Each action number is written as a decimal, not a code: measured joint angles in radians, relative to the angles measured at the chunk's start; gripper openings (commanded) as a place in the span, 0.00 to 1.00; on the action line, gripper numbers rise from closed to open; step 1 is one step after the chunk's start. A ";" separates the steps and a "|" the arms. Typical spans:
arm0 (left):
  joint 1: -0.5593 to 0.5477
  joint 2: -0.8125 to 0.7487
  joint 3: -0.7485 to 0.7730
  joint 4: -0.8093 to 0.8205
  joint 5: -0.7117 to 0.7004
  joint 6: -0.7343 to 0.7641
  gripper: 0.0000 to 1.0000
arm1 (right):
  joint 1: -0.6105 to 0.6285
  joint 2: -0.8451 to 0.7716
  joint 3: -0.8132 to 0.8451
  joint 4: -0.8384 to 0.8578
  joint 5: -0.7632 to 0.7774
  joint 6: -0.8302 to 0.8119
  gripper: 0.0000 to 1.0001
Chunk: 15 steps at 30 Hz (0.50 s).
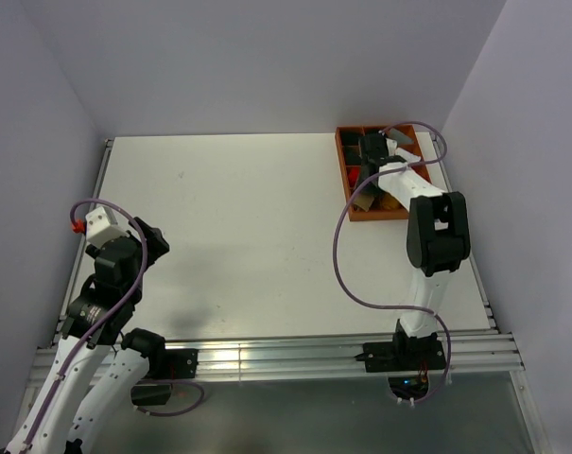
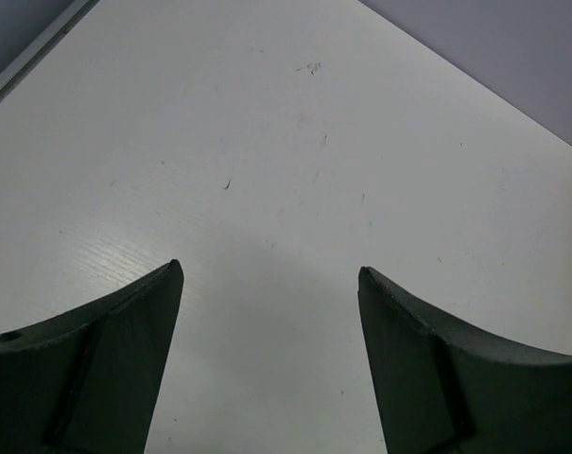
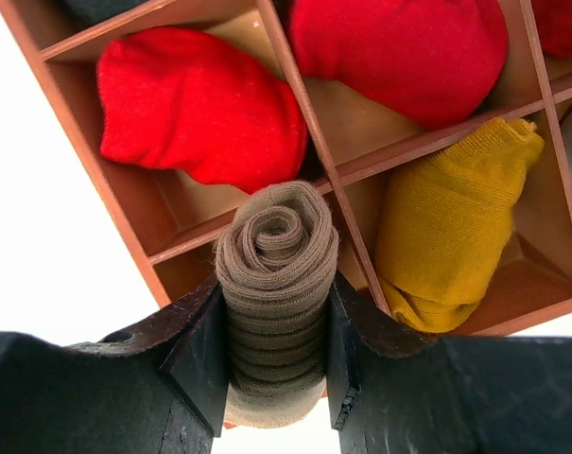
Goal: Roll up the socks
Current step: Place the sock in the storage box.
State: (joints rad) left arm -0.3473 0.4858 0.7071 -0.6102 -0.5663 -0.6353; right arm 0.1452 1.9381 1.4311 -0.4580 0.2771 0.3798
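The right hand (image 3: pixel 274 293) grasps a rolled brown sock (image 3: pixel 276 241) over the far-right corner box (image 3: pixel 427 142). The left hand (image 2: pixel 271 274) hangs released.

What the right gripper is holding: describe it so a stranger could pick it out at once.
Find the brown divided tray at the table's far right corner, where the right gripper reaches. Clamped in it is a sock roll. It alone is dull grey-brown, ribbed and wound in a tight spiral; its neighbours in the compartments are red bundles and a mustard yellow sock.
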 measured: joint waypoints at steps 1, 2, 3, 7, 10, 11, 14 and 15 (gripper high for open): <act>0.000 0.000 0.000 0.000 0.000 0.000 0.80 | -0.005 0.010 0.012 -0.015 -0.005 0.014 0.00; 0.000 0.000 0.000 0.000 0.000 0.000 0.80 | -0.008 0.019 0.024 -0.027 -0.008 0.023 0.00; 0.000 0.000 0.000 0.000 0.000 0.000 0.80 | -0.011 0.031 0.036 -0.041 -0.012 0.034 0.00; 0.000 0.000 0.000 0.000 0.000 0.000 0.81 | -0.021 0.071 0.080 -0.099 -0.024 0.060 0.00; 0.000 0.000 0.000 0.000 0.000 0.000 0.81 | -0.027 0.102 0.112 -0.138 -0.028 0.081 0.00; 0.000 0.002 0.000 0.000 0.000 0.000 0.81 | -0.029 0.109 0.116 -0.142 -0.031 0.086 0.00; 0.000 0.003 0.000 0.000 0.000 0.000 0.81 | -0.039 0.130 0.126 -0.155 -0.046 0.101 0.00; 0.000 0.003 0.000 0.000 0.000 0.000 0.81 | -0.043 0.138 0.129 -0.158 -0.056 0.103 0.00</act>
State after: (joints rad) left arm -0.3473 0.4889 0.7071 -0.6102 -0.5663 -0.6350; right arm 0.1020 2.0766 1.5604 -0.6155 0.2214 0.4831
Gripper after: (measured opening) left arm 0.806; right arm 0.437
